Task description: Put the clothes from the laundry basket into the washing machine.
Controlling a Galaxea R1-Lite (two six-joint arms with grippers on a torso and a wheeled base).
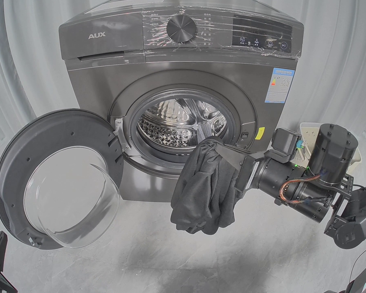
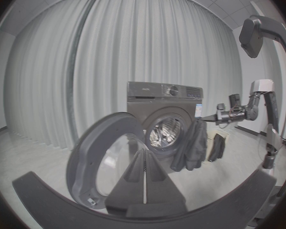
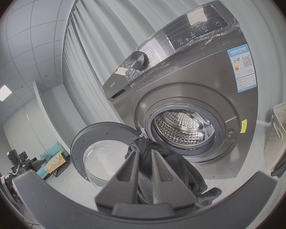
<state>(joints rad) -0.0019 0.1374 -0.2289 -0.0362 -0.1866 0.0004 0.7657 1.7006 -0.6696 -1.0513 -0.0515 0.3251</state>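
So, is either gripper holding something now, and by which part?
The right gripper holds a dark garment, pinched at its bunched top; the rest hangs free. The left gripper is shut on nothing.

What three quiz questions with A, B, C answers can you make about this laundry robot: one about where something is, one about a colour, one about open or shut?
1. Where is the dark garment? A on the floor; B hanging from the right gripper before the washing machine; C on a chair.
2. What colour is the laundry basket? A white; B red; C green.
3. How is the washing machine door? A shut; B swung open; C taken off.
Answers: 1 B, the fingers pinch its top and it dangles; 2 A, its pale holed wall shows; 3 B, the drum lies uncovered.
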